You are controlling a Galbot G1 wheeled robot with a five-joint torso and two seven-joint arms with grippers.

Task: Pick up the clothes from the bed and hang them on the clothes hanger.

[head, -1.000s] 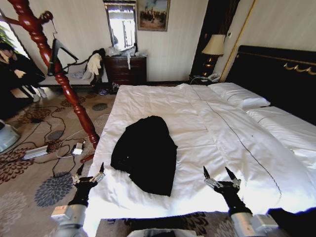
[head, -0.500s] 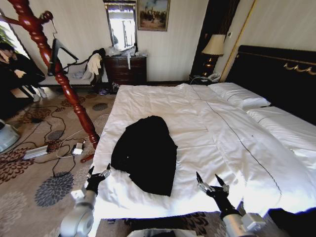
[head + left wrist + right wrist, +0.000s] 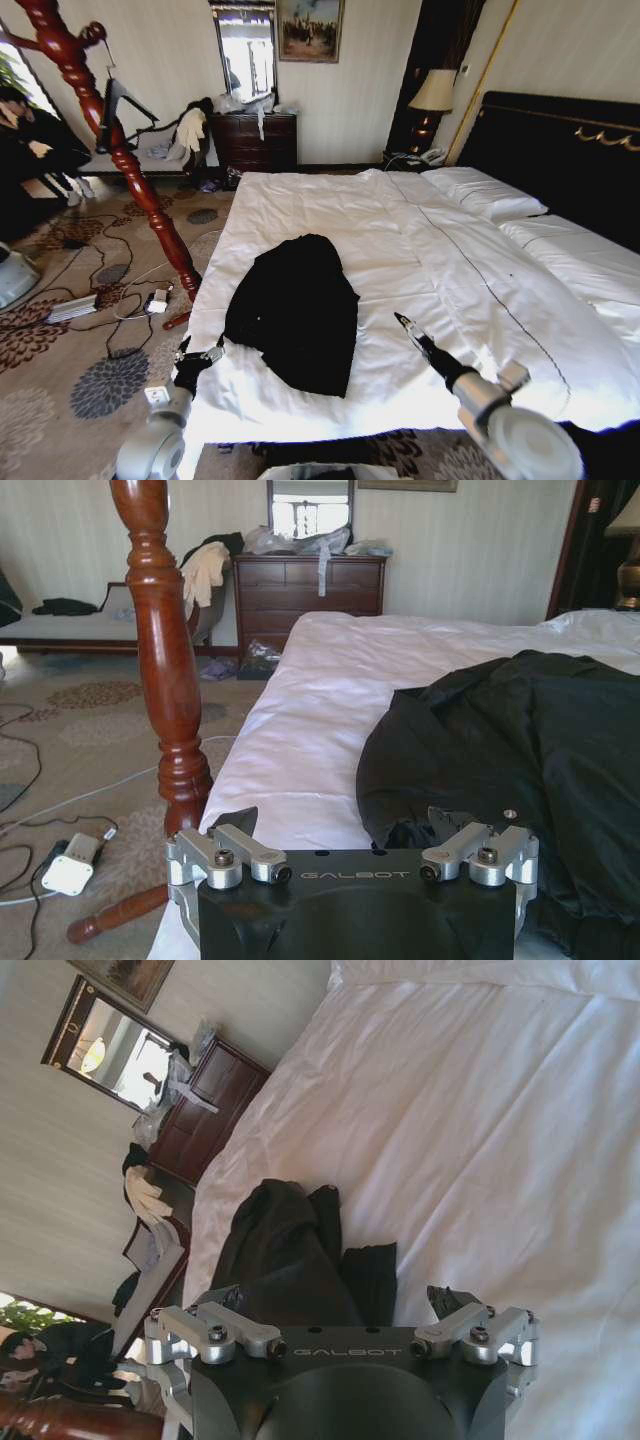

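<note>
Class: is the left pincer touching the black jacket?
Apart: in the head view the left pincer hovers at the bed's corner, its right fingertip right by the edge of the black jacket.

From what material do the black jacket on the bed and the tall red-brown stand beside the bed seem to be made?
The black jacket looks like thin synthetic or coated fabric: it lies in soft folds with a faint sheen, seen closest in the left wrist view. The exact fibre is unclear. The stand looks like turned wood with a glossy red-brown varnish, judging by its rounded profiles and bright highlights.

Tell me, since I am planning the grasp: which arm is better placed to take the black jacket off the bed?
Probably the left: the left gripper, open, sits right at the edge of the jacket. The right gripper hangs over bare sheet, farther off.
</note>
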